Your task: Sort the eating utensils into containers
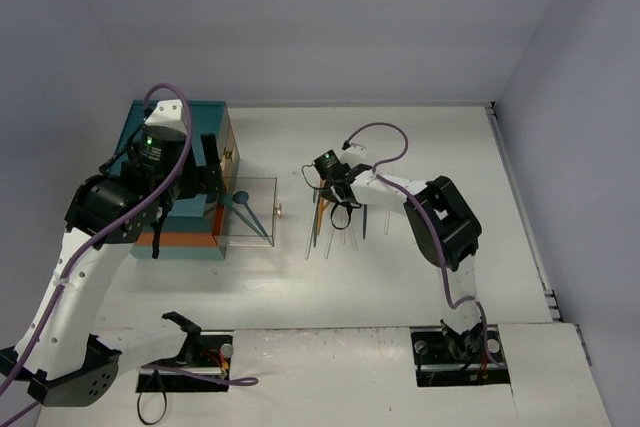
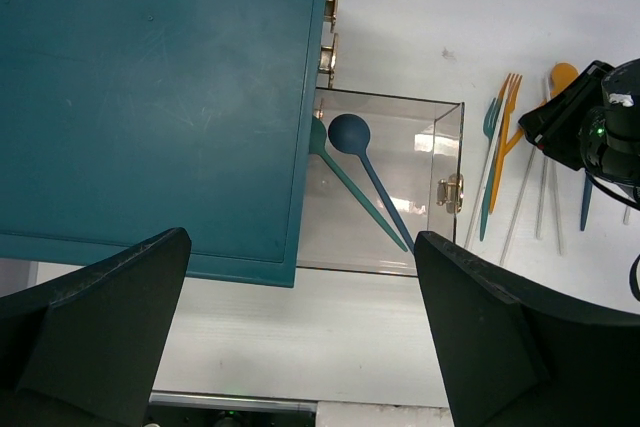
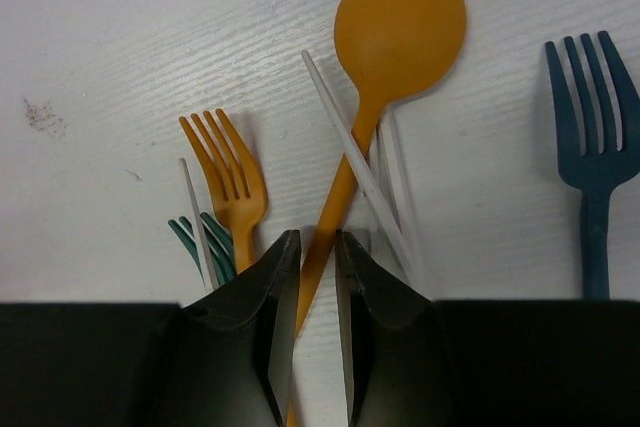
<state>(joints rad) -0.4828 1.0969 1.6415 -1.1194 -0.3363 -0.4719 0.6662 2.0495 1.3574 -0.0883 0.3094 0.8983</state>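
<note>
The teal chest (image 1: 195, 115) stands at the left, its clear drawer (image 1: 252, 232) pulled out. A blue spoon (image 2: 350, 134) and a teal utensil (image 2: 358, 199) lie in the drawer (image 2: 440, 147). My left gripper (image 2: 302, 239) is open and empty, above the chest's (image 2: 150, 97) near corner. Several utensils (image 1: 335, 227) lie in a row mid-table. My right gripper (image 3: 312, 242) is down on them, jaws closed to a narrow gap round the handle of the orange spoon (image 3: 400, 27). An orange fork (image 3: 228, 177), a teal fork (image 3: 205, 247), a blue fork (image 3: 595, 147) and pale chopsticks (image 3: 350, 137) lie beside it.
The chest's front carries gold handles (image 2: 328, 47) above the drawer. The right arm (image 1: 440, 217) reaches in from the right over the table. White walls close the table at the back and right. The arm bases sit at the near edge.
</note>
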